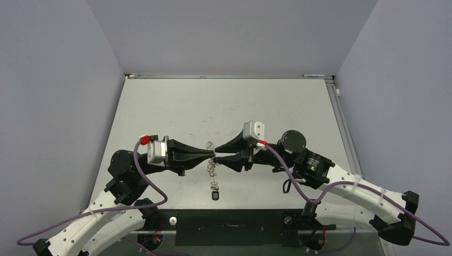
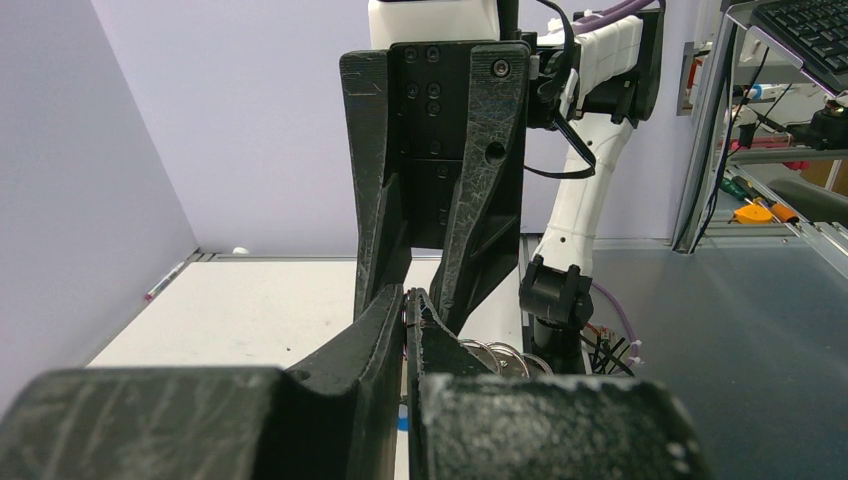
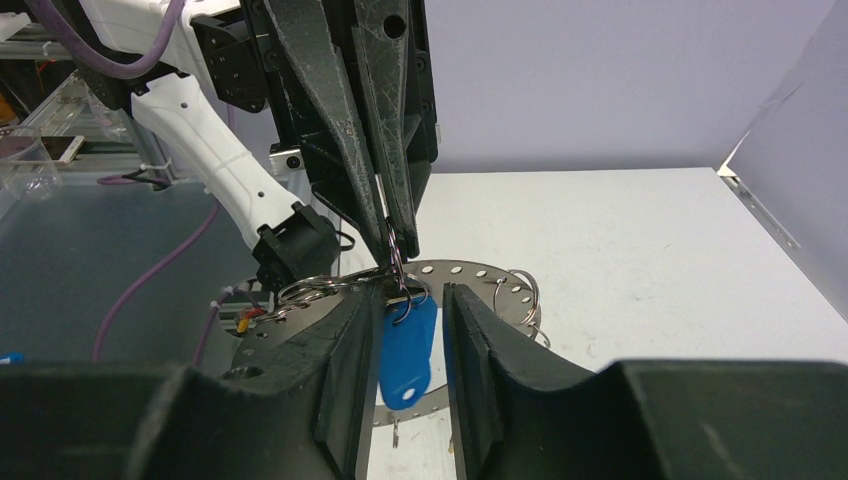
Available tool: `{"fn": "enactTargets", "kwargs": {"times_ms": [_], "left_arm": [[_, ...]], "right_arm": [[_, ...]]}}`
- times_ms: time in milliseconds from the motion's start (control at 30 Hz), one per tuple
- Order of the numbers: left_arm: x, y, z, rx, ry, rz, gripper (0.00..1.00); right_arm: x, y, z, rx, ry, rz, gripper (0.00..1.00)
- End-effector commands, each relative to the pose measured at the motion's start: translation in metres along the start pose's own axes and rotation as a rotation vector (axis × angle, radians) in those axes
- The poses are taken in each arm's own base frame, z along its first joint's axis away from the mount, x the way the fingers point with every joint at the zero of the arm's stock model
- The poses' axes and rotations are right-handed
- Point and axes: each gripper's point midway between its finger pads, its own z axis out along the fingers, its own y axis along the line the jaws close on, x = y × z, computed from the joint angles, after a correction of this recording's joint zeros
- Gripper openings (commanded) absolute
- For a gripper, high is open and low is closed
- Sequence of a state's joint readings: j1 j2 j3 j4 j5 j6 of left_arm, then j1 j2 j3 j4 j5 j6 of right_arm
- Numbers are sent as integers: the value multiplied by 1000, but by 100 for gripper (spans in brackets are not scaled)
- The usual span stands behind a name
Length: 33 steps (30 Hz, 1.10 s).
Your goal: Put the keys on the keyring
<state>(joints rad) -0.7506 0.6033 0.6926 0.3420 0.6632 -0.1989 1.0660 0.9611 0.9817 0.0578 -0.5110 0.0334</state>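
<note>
The keyring (image 3: 470,270) is a flat silvery hoop with small holes, hanging above the table with small split rings (image 3: 520,290) on its rim. My left gripper (image 3: 395,245) reaches in level from the left and is shut on the hoop's upper rim, where a thin wire loop sits. From that loop hangs a key with a blue plastic head (image 3: 405,350), between the fingers of my right gripper (image 3: 416,300). Those jaws stand apart: the left finger is at the blue head and a gap shows on the right. From above, both gripper tips (image 1: 212,154) (image 1: 218,158) meet mid-table.
A black fob (image 1: 215,196) hangs at the lower end of the ring cluster (image 1: 214,169). Silvery rings (image 2: 490,355) show beside the left fingers. The white table (image 1: 266,106) has walls left, back and right, and the arm bases stand at its near edge.
</note>
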Motion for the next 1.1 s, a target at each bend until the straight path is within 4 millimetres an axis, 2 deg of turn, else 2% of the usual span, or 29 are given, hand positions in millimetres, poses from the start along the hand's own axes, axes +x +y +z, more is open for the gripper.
{"fn": "enactTargets", "kwargs": {"times_ms": [0, 233, 533, 1000, 1067], "left_arm": [[-24, -3, 0, 13, -74, 54, 0], [-23, -2, 1, 10, -73, 53, 0], [-24, -2, 0, 6, -78, 56, 0], [-23, -2, -3, -6, -69, 64, 0], [-22, 0, -4, -19, -59, 72, 7]], "right_arm": [[-32, 1, 4, -27, -88, -50, 28], [-34, 3, 6, -43, -98, -55, 21], [-30, 7, 10, -85, -95, -70, 6], [-35, 11, 6, -97, -125, -112, 5], [-33, 10, 6, -95, -105, -118, 5]]}}
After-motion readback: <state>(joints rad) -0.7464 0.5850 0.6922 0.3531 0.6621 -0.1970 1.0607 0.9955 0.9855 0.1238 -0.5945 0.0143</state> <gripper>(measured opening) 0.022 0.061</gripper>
